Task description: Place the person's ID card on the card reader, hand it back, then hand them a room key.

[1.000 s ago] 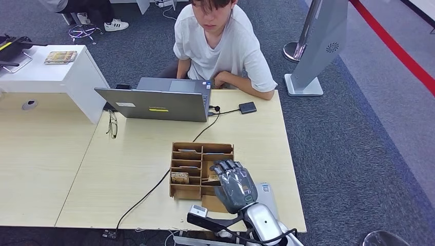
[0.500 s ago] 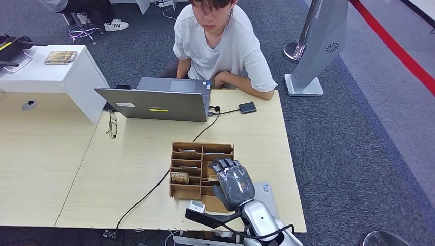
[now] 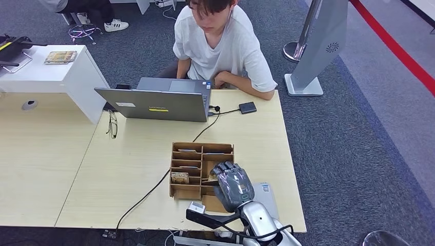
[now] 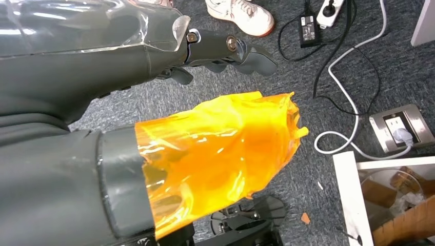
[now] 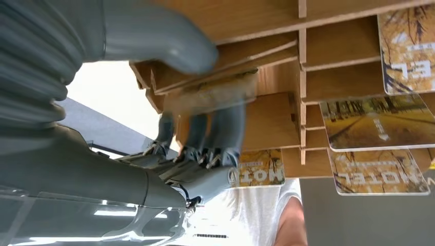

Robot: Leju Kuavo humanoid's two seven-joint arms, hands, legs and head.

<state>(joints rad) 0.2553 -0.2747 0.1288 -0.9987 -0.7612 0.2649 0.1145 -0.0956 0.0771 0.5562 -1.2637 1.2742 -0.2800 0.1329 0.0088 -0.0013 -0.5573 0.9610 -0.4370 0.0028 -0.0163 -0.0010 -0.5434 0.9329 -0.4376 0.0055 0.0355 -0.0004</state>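
Closing thumb and fingers on a room key (image 5: pixel 213 92), my right hand (image 3: pixel 233 185) works at the wooden card holder (image 3: pixel 201 149). I judge the card thin, stiff, slippery; best gripped by its exposed edge.

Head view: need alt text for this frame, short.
The robot's right hand reaches into the right column of a wooden card rack on a light wooden table. Beyond it, a person in a white T-shirt sits behind an open laptop.
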